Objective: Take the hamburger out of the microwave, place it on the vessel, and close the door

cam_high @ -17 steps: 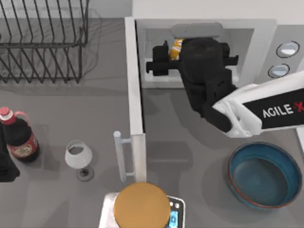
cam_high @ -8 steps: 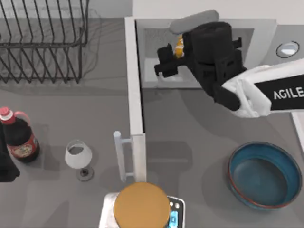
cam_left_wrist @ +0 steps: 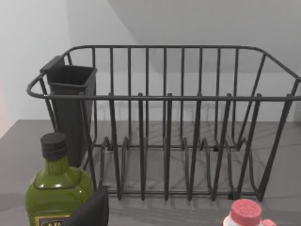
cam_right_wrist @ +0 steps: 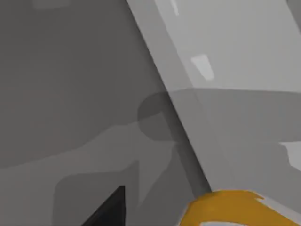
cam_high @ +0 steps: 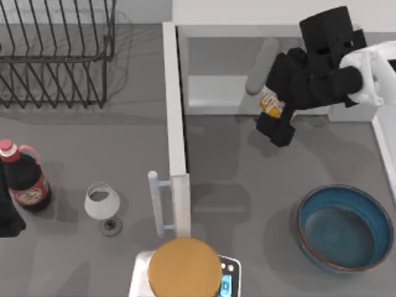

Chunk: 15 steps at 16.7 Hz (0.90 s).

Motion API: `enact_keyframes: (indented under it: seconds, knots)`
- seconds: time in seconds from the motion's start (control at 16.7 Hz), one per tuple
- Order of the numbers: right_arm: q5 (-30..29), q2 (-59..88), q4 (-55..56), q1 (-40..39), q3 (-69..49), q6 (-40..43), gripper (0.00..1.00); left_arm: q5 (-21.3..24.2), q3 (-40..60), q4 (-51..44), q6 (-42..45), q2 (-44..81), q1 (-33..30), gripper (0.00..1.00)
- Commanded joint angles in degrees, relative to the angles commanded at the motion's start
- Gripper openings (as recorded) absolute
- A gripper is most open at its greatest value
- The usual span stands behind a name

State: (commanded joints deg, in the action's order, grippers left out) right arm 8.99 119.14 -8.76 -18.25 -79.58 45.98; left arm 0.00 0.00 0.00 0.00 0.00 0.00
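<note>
The right end effector is clamped on the hamburger, holding it above the table just in front of the microwave cavity, toward the far right corner. The door stands swung wide open. The vessel sits near the right edge, well apart from the hamburger. The left arm is parked at the left edge beside a dark bottle.

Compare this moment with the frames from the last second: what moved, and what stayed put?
The right end effector has pulled back out of the microwave cavity toward the top view's right, carrying the hamburger, which now hangs over the table just in front of the opening. The door stays open, the vessel is unmoved and empty, and the wine glass and bottle are unchanged.
</note>
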Motion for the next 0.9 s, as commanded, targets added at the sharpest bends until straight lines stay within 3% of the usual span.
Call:
enact_keyframes:
  seconds: [0.54,0.72,0.9]
  knots:
    - [30.4,4.1,-49.1,15.1,-2.5,66.3,0.0,0.0,0.0,0.0,0.0,0.0,0.0,1.0]
    - [37.1,6.7,-62.4,18.6,-0.7,83.0,0.0,0.0,0.0,0.0,0.0,0.0,0.0,1.0]
    - [41.4,9.3,-72.3,21.0,1.5,94.2,0.0,0.0,0.0,0.0,0.0,0.0,0.0,1.0]
